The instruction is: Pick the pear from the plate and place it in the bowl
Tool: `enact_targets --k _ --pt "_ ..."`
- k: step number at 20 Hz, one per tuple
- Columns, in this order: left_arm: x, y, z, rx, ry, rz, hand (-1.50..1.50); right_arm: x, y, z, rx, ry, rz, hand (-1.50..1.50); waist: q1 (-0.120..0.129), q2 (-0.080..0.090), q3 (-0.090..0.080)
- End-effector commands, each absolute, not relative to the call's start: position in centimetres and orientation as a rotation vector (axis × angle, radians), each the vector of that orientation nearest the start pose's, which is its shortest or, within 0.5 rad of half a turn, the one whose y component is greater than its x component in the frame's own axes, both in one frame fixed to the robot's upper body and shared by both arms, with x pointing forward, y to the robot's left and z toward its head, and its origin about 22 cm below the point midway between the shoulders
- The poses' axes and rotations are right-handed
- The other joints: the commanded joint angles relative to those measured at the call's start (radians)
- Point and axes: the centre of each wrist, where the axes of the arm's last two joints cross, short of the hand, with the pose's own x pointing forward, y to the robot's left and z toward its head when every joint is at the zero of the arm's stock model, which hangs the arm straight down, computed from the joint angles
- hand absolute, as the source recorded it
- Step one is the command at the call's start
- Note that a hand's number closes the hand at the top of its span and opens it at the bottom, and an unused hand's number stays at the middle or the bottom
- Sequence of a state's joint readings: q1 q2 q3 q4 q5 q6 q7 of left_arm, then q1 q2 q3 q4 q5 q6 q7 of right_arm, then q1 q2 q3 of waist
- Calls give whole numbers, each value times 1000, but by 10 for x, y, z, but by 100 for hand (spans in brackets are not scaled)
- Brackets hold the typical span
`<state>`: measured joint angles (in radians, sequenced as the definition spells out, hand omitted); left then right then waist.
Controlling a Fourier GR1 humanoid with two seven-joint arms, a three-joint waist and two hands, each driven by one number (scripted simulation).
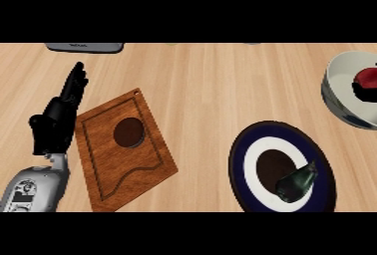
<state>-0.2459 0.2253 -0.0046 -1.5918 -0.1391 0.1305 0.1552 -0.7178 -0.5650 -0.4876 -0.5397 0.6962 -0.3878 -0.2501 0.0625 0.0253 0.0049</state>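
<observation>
Pear [296, 183], dark green, lying on plate [254, 149] at lower right of frame; plate dark blue at rim, white ring, dark centre. Wooden cutting board [125, 164] at lower left, tilted, round dark spot near its upper half. Left hand [57, 122] beside board's left edge, fingers straight and pointing up-frame, holding nothing. Bowl [340, 102], white, at right edge, cut off by frame; red and black object [366, 79] inside, nature not discernible. Grey object [85, 47] at upper left edge, mostly cropped.

Plate [245, 172] — navy, white ring, brown centre; pear [296, 183] dark green.
</observation>
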Motion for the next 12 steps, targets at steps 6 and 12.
enact_targets --k 6,12 --pt "300 252 92 343 -1688 -213 0 367 -441 51 -957 -1510 200 -150 8 4 3" --pt "303 255 79 374 -1693 -185 0 360 -459 57 -909 -1651 86 -150 -9 2 1"
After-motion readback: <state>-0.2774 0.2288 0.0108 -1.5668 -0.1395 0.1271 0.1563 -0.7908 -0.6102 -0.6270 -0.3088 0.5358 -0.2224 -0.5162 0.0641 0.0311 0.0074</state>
